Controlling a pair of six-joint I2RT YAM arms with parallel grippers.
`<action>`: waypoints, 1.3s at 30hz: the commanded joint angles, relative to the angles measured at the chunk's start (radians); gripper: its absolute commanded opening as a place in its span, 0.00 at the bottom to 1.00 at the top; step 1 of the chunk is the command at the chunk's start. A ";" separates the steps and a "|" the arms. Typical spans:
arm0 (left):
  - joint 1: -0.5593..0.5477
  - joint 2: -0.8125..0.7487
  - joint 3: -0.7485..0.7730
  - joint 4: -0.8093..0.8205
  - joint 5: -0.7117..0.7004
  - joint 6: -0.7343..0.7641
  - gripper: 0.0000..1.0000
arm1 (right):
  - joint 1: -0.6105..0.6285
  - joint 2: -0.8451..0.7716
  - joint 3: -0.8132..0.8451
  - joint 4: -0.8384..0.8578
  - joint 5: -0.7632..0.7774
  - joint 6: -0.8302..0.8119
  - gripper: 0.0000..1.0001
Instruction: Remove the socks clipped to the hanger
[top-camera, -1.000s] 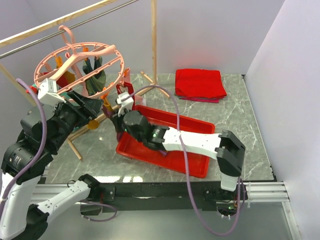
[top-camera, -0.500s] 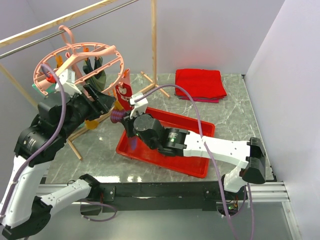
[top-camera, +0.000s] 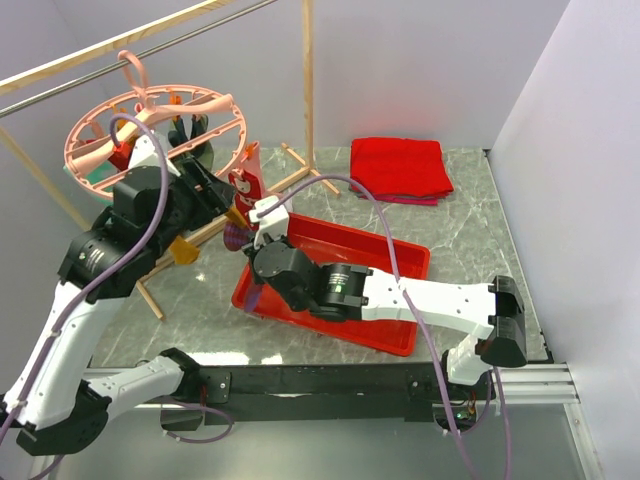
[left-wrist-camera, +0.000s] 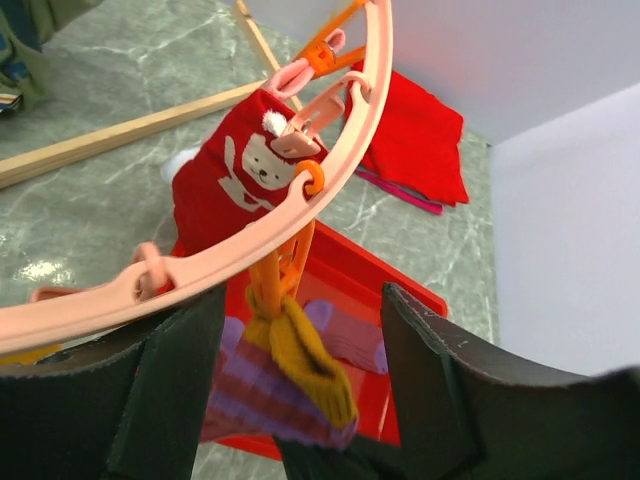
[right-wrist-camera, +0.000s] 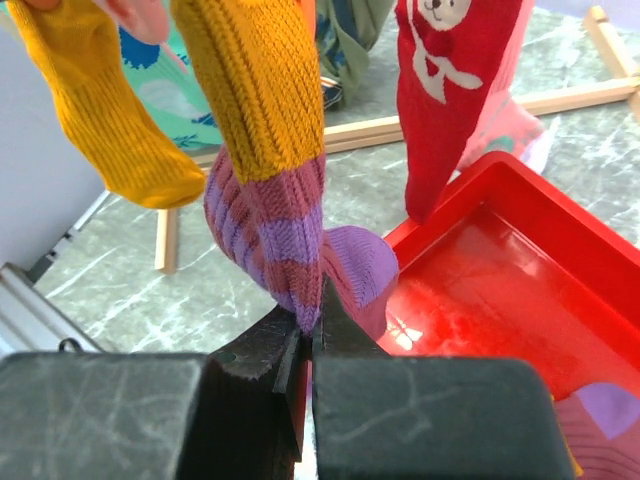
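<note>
The round pink hanger (top-camera: 100, 135) hangs from the metal bar with several socks clipped on. My left gripper (top-camera: 215, 195) is open at its near rim (left-wrist-camera: 340, 150). Its jaws (left-wrist-camera: 300, 300) stand either side of an orange clip (left-wrist-camera: 278, 272) that holds a yellow-cuffed, purple-and-maroon striped sock (left-wrist-camera: 290, 375). My right gripper (right-wrist-camera: 310, 312) is shut on that sock's lower end (right-wrist-camera: 270, 220), below the hanger (top-camera: 245, 250). A red sock with a white bear (top-camera: 245, 185) hangs beside it (right-wrist-camera: 450, 80). Another yellow sock (right-wrist-camera: 100, 130) and a teal patterned one (right-wrist-camera: 170, 95) hang behind.
A red tray (top-camera: 400, 255) lies under my right arm with a purple striped sock (left-wrist-camera: 350, 335) in it. A folded red cloth (top-camera: 398, 165) lies at the back. The wooden rack's post (top-camera: 308, 80) and floor struts stand behind the hanger. Walls close in on both sides.
My left arm has swung down and right, bringing its gripper to the hanger's rim. My right arm has stretched out, and its gripper has drawn the striped sock to the right.
</note>
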 joint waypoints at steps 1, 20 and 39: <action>-0.002 -0.001 -0.035 0.056 -0.057 -0.016 0.67 | 0.029 0.006 0.047 0.009 0.111 -0.037 0.00; -0.005 0.030 -0.097 0.145 -0.154 0.017 0.47 | 0.061 -0.027 0.007 0.082 0.154 -0.103 0.00; -0.007 -0.029 -0.136 0.208 -0.136 0.037 0.01 | 0.069 -0.143 -0.165 0.033 0.184 0.003 0.00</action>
